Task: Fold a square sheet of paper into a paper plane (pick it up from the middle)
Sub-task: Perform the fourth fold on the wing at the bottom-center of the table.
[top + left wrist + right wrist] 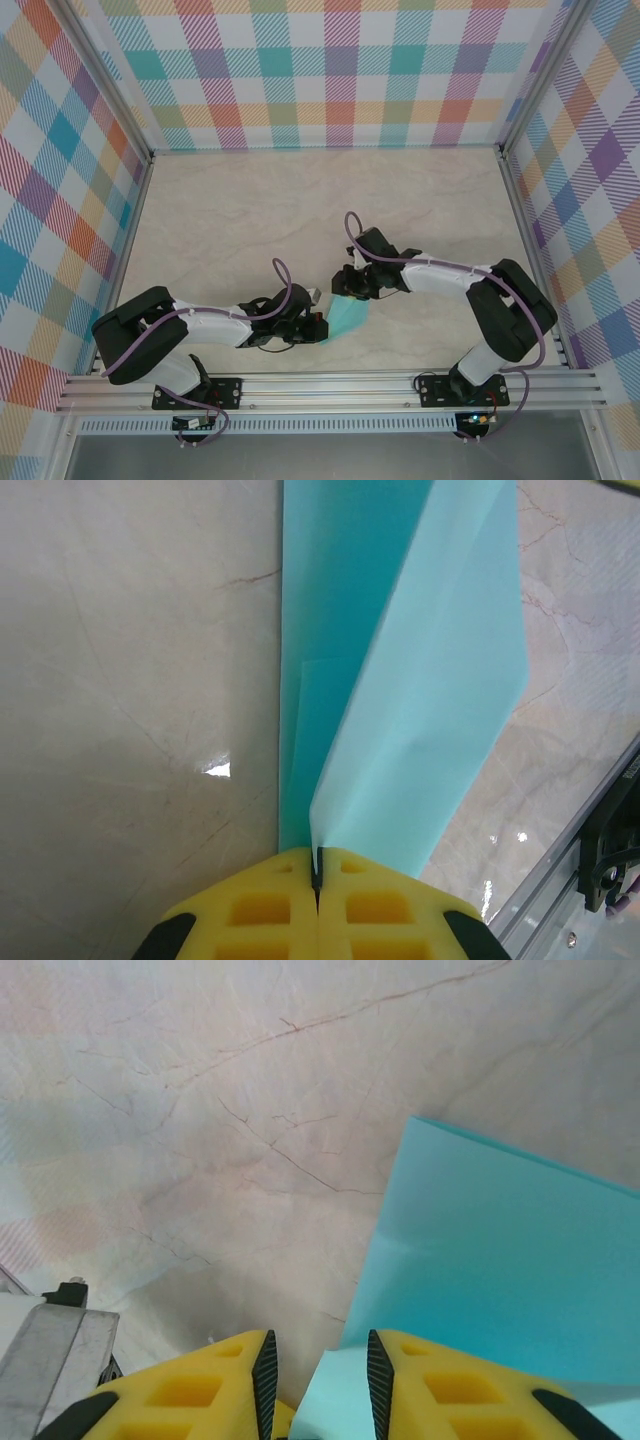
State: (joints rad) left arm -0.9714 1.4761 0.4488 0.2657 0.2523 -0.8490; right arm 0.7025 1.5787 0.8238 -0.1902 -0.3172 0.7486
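Left fingers (250, 910): pressed together, pinching the near edge of the folded teal paper (430, 680), one flap raised off its crease.
Paper: low on the counter (250, 210), between the two pairs of fingers, close to the front rail (330, 385).
Right fingers (440, 1390): spread apart over the paper's far end; a pale corner shows in the gap.
Walls (340, 70): bright check panels behind.

Beige marble-look table (250, 200) (faintly veined) bears folded turquoise paper (348, 320) near its front.
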